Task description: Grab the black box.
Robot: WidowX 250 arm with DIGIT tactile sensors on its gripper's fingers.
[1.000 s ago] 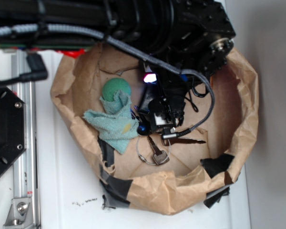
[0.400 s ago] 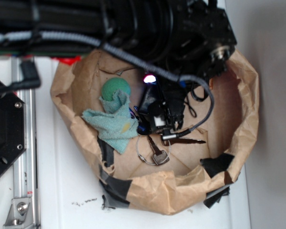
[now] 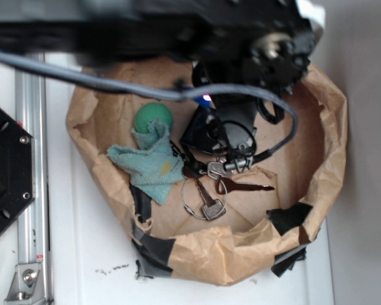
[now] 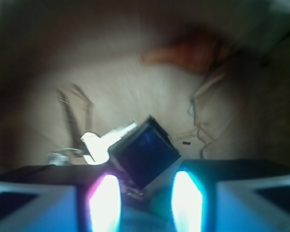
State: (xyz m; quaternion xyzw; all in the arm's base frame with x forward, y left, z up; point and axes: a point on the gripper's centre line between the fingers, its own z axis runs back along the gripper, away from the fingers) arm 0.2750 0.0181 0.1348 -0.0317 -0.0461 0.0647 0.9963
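The exterior view is evenly and brightly lit, with soft shadow inside the brown paper bag [image 3: 317, 127] — the robot arm [image 3: 178, 25] above it is smeared by motion blur. The wrist view is dim and blurred throughout; below the black box [image 4: 145, 152], two glowing finger pads [image 4: 105, 203] blow out to white glare.
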